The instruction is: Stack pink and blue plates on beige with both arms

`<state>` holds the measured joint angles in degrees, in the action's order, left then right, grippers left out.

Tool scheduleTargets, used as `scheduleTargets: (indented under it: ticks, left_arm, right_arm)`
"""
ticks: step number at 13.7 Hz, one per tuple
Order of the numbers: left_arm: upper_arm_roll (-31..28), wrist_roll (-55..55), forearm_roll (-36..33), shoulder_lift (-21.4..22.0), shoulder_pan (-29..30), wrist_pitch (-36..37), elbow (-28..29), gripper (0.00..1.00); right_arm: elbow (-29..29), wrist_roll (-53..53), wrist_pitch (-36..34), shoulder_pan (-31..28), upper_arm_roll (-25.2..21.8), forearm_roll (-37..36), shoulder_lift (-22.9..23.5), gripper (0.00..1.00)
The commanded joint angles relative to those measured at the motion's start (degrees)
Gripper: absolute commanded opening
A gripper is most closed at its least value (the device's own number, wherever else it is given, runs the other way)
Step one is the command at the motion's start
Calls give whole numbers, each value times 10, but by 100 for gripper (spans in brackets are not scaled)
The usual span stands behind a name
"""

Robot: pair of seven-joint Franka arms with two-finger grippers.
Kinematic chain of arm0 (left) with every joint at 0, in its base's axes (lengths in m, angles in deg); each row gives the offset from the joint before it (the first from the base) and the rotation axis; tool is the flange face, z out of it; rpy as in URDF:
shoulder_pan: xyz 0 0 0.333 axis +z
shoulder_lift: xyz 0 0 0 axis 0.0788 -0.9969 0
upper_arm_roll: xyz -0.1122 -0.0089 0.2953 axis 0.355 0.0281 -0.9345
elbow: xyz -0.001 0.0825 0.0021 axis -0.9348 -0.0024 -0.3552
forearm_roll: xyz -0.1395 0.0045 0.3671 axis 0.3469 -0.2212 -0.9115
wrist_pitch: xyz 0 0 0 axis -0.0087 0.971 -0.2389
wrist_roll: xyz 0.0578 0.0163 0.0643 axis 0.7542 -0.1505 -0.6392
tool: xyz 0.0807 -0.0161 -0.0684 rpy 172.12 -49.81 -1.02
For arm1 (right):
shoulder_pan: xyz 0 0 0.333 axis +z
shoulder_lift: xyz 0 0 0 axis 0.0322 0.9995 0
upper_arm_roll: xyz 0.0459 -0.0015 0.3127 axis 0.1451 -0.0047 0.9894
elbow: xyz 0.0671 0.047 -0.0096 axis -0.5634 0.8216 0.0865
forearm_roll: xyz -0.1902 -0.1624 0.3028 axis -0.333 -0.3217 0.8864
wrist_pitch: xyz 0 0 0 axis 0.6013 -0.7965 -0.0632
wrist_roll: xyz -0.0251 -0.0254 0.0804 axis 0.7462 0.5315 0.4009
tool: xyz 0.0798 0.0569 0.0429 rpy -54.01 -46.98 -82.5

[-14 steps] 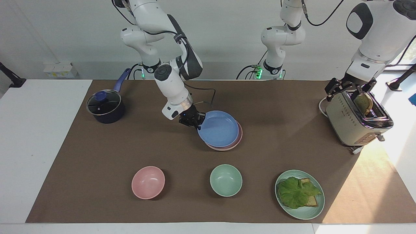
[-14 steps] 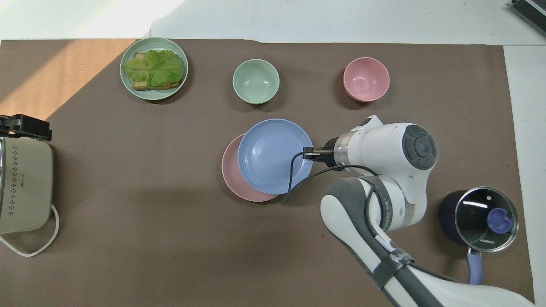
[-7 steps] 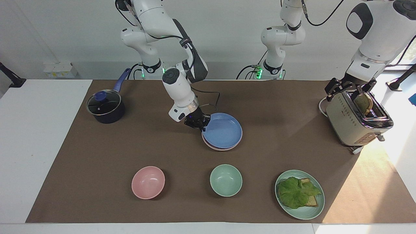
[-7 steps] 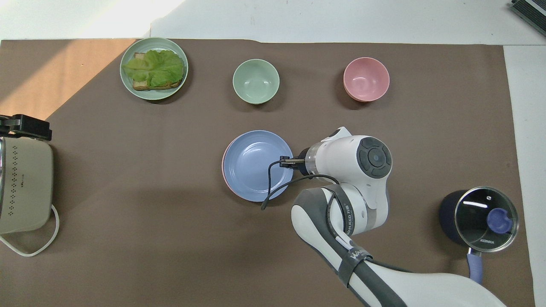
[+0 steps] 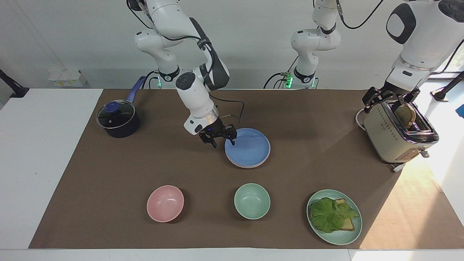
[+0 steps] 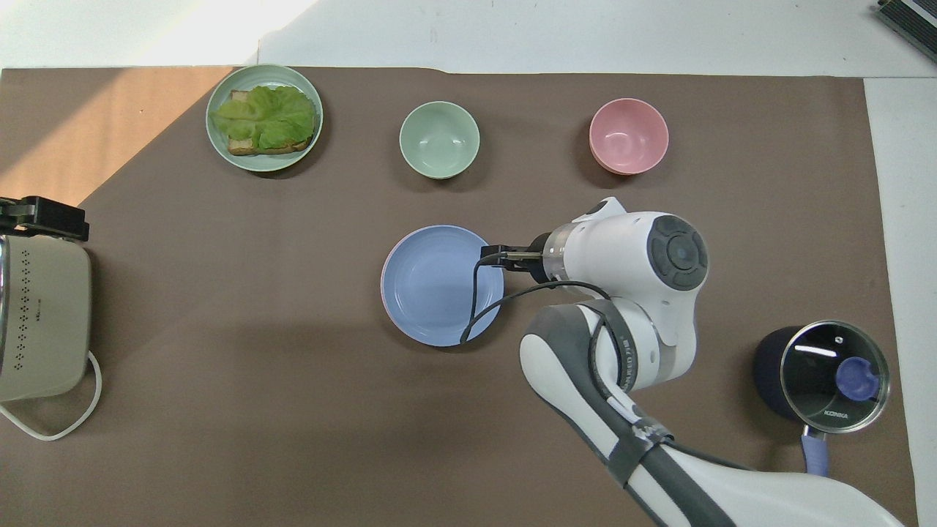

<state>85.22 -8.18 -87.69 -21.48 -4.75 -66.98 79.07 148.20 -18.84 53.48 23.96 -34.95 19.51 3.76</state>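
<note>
Centre of frame: stacked plates, blue plate [image 5: 248, 147] on top, with the right gripper [image 5: 222, 137] spread open at the rim, its arm blocking the approach from upper left. Lower row: pink bowl [image 5: 165, 203], green bowl [image 5: 252, 201] and mint plate [image 5: 334, 216] with lettuce and toast, bare mat in the gaps between them. Upper left: lidded pot [image 5: 117, 118]. Right edge: toaster [image 5: 397, 135] with the left gripper [image 5: 388, 97] over it. Mat between stack and toaster is open.
</note>
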Motion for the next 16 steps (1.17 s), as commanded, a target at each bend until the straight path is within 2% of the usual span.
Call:
scheduleTargets:
  ticks: [1, 4, 8, 12, 16]
  left_arm:
    - [1, -7, 6, 17, 1, -5, 20, 100]
    - [1, -7, 6, 17, 0, -5, 20, 100]
    - [1, -7, 7, 17, 0, -5, 20, 100]
    - [1, -8, 7, 17, 0, -4, 20, 100]
    - [1, -7, 10, 17, -1, -5, 20, 100]
  right_arm:
    - [2, 13, -69, -73, 0, -58, -64, 100]
    - [-33, 10, -168, -126, 0, -176, -101, 100]
    - [-103, 2, -324, -198, 0, -202, -138, 100]
    - [-209, -41, -441, -225, 0, -249, -129, 100]
    - [-311, -45, -548, -236, -1, -253, -94, 100]
